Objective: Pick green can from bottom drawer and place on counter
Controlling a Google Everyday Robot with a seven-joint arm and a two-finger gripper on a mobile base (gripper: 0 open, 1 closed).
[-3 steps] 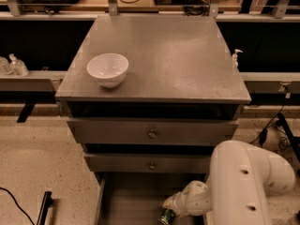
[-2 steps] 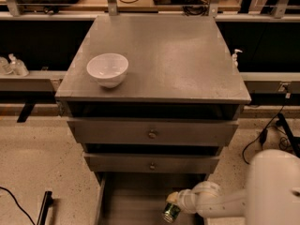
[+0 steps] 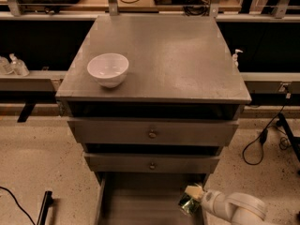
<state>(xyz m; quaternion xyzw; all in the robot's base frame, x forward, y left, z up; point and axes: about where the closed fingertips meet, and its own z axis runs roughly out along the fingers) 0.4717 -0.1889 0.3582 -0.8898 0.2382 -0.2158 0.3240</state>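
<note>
Now, in my one camera view, the gripper (image 3: 191, 198) is at the lower right of the frame, over the open bottom drawer (image 3: 136, 206). Its fingers seem closed on the tilted green can (image 3: 187, 205). The counter (image 3: 183, 55) has bare space right of the white bowl (image 3: 108, 69), so I would set it there.

Green can (image 3: 188, 204): small, shiny green, pale markings, tilted, clamped between jaws of gripper (image 3: 193, 194) at lower right of view. Bottom drawer (image 3: 140, 200): grey, deep, pulled open; spreads left of and below jaws, right wall just beside them. Counter (image 3: 178, 55): flat dull grey top, well above jaws, apart from can.
</note>
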